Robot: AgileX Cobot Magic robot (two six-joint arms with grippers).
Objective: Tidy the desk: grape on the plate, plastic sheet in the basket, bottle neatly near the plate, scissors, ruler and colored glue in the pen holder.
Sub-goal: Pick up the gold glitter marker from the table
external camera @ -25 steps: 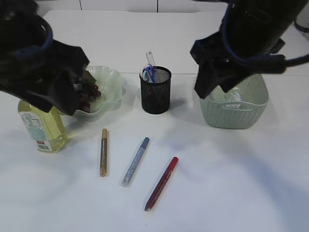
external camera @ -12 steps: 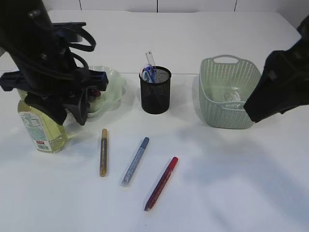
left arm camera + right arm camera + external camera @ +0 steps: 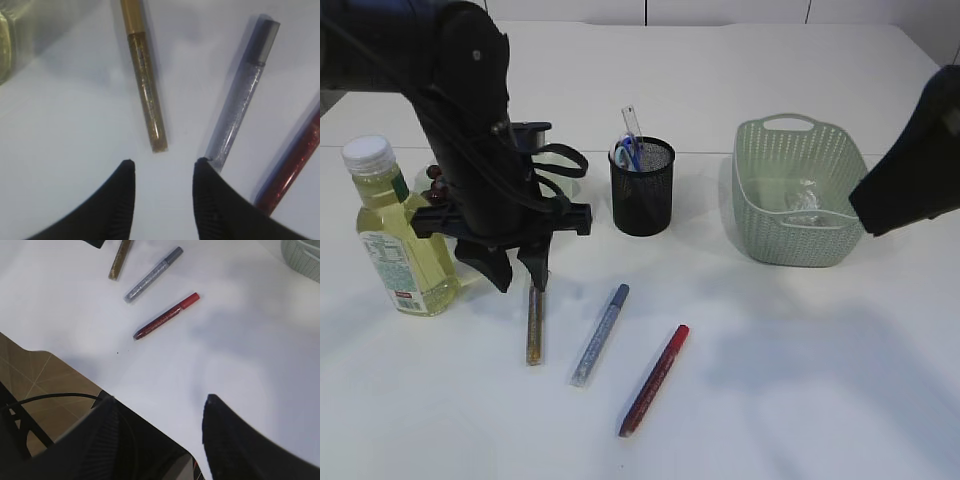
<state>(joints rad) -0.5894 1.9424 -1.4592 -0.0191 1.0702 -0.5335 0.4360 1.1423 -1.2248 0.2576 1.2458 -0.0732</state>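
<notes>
Three colored glue pens lie on the white table: gold, silver and red. My left gripper points down over the gold pen's upper end, open and empty. In the left wrist view its fingertips straddle bare table just short of the gold pen, with the silver pen by the right fingertip. The bottle of yellow liquid stands upright at the left. The arm hides most of the plate; dark grapes peek out behind it. Scissors and ruler stand in the black pen holder. A plastic sheet lies in the green basket. My right gripper hangs open and empty above the table's front edge.
The right arm looms dark at the right edge, beside the basket. In the right wrist view the table's near edge drops to a brown floor with a black cable. The red pen lies closest to that edge.
My left arm has swung right and down from over the plate to above the gold pen, uncovering the bottle. The right arm has pulled away from the basket toward the right edge.
</notes>
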